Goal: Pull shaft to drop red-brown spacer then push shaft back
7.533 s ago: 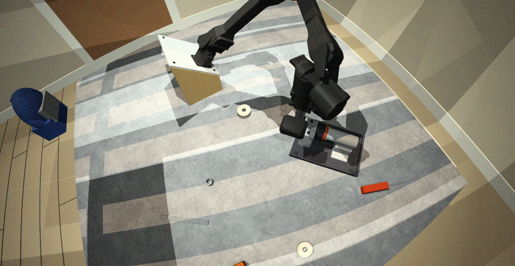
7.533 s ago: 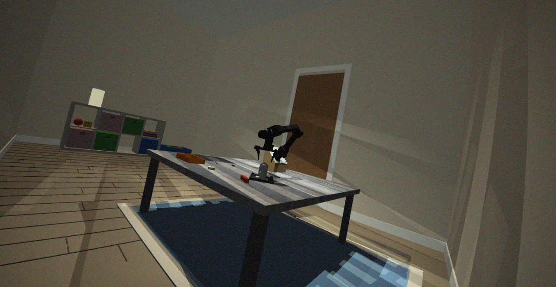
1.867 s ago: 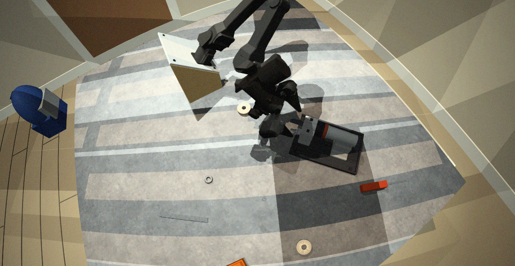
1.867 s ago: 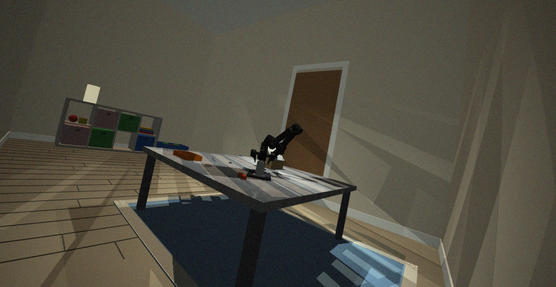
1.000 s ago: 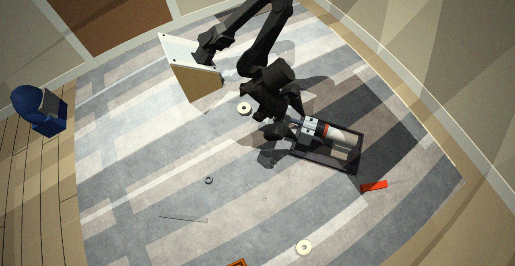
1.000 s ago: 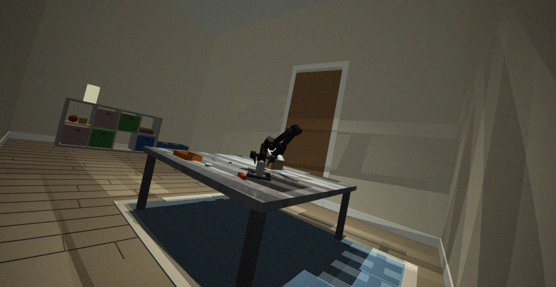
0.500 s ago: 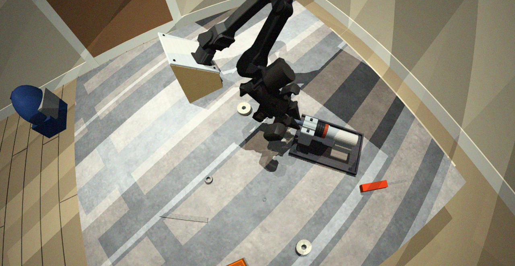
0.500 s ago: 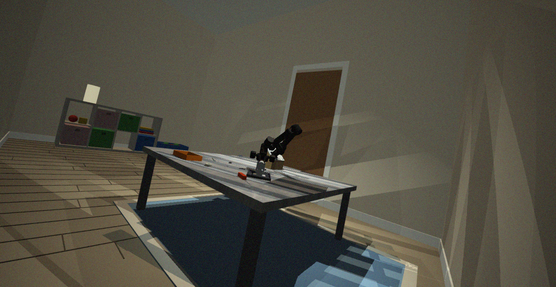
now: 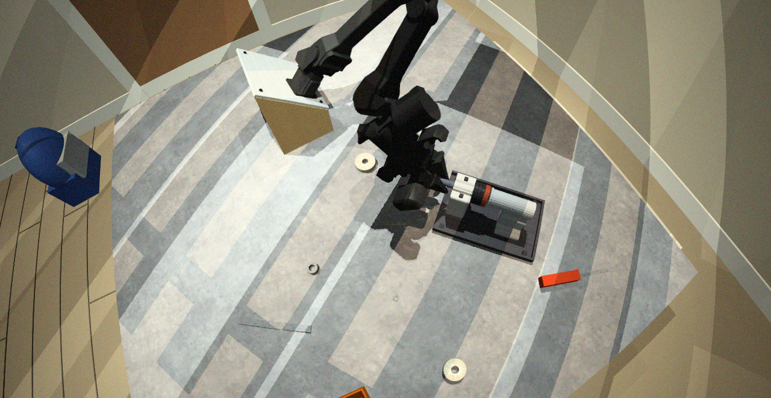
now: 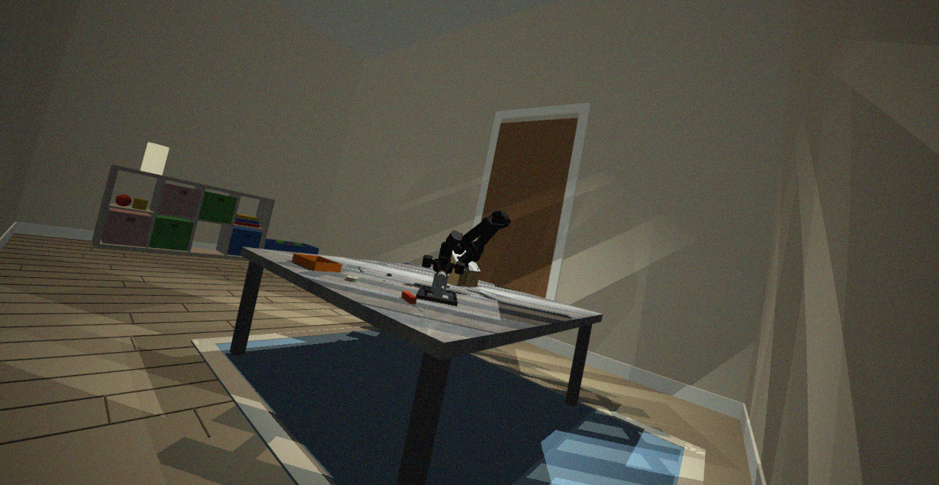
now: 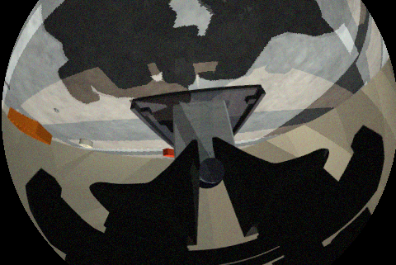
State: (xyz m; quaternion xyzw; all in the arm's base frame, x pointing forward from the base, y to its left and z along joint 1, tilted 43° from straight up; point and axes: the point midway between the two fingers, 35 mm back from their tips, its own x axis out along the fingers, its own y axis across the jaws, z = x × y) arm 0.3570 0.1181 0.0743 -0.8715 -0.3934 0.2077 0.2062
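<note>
Claw (image 9: pixel 443 182) (image 11: pixel 205 143) nearly closed, clamped on the shaft (image 9: pixel 446 182) (image 11: pixel 211 172) where it sticks out of the white-topped block. Grip step looks done; next is a short straight pull, stopping once the red-brown spacer (image 9: pixel 486 195) drops. Shaft end looks round, dark blue; spacer sits on the line between block and big pale housing (image 9: pixel 512 203).
</note>
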